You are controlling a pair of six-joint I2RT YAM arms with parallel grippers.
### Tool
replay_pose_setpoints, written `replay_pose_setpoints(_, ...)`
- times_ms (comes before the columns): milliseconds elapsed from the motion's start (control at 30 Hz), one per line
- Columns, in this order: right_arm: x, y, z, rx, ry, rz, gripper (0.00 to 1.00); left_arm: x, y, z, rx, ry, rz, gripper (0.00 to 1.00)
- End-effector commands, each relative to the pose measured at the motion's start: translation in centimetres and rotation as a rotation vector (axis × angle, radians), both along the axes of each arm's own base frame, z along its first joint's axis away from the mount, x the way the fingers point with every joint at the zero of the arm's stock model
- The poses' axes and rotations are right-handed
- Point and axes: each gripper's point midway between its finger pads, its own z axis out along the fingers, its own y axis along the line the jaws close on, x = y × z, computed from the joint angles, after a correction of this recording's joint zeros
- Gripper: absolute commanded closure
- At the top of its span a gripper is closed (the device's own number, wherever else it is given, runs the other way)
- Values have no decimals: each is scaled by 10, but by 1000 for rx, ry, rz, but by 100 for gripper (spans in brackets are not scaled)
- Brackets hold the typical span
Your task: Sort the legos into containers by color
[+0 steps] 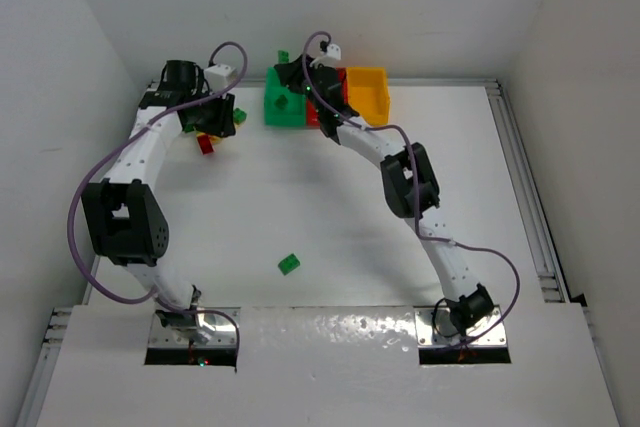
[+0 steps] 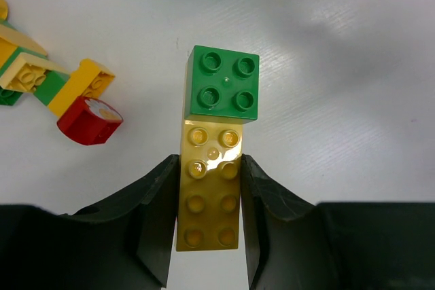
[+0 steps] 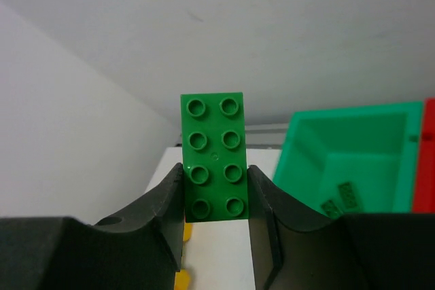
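Note:
In the left wrist view my left gripper point(image 2: 209, 168) is shut on a long yellow lego point(image 2: 211, 188) well above the table. A square green lego point(image 2: 222, 83) lies against its far end; I cannot tell if they are joined. From above, the left gripper point(image 1: 215, 119) is at the far left by a small pile. My right gripper point(image 3: 216, 171) is shut on a long green lego point(image 3: 213, 157), held up at the back edge of the green container point(image 3: 353, 110). The green container point(image 1: 275, 115), red container point(image 1: 342, 78) and yellow container point(image 1: 365, 95) stand in a row at the back. The right arm covers most of the red one.
Yellow and green legos and a red piece point(image 2: 88, 120) lie left of the left gripper. A single green lego point(image 1: 289, 265) lies mid-table near the arm bases. White walls close in the back and both sides.

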Motion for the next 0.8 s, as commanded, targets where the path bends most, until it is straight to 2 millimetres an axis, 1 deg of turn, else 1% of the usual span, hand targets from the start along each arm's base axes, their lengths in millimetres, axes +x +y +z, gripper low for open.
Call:
replay_pose_setpoints(0,13,-12,22,80,-50,-120,100,8,-5,9,-30,-38,3,100)
replay_pose_setpoints(67,11,-6,5,38,-24,-94,99,8,-7,8,-35,-33,-12,100)
replay_pose_setpoints(133,10,-4,-6,29,-5,-75,97,9,-7,5,-38,-26,-12,100)
replay_pose_setpoints(167,8,-2,-13,22,8,-61,93,10,-7,4,-40,-24,-12,100)
replay_pose_setpoints(233,7,1,-19,10,11,-48,90,10,-8,3,-45,-20,-16,100)
replay_pose_setpoints(267,7,0,-20,4,15,-50,87,11,-8,3,-46,-20,-17,100)
replay_pose_setpoints(300,8,-1,-22,-5,17,-52,78,11,-8,3,-46,-20,-17,100)
replay_pose_setpoints(333,7,-1,-23,-18,16,-54,74,11,-8,2,-46,-16,-19,100)
replay_pose_setpoints(400,8,-2,-21,-32,9,-57,65,10,-9,1,-46,-14,-22,100)
replay_pose_setpoints(433,8,-2,-21,-43,5,-53,55,10,-9,0,-47,-12,-27,100)
replay_pose_setpoints(500,5,2,-14,-48,-12,-30,50,9,-10,-1,-48,-9,-31,100)
replay_pose_setpoints(533,5,2,-13,-55,-16,-26,44,9,-10,0,-51,-11,-35,100)
replay_pose_setpoints(633,0,5,-6,-73,-37,-1,38,8,-11,1,-52,-14,-40,100)
replay_pose_setpoints(667,-2,4,2,-74,-48,3,37,8,-11,1,-54,-15,-41,100)
replay_pose_setpoints(700,-2,4,4,-83,-57,5,37,8,-11,0,-55,-12,-42,100)
replay_pose_setpoints(733,-5,4,1,-98,-58,11,37,8,-11,2,-55,-15,-42,100)
replay_pose_setpoints(767,-6,2,6,-108,-71,13,37,8,-11,2,-53,-16,-42,100)
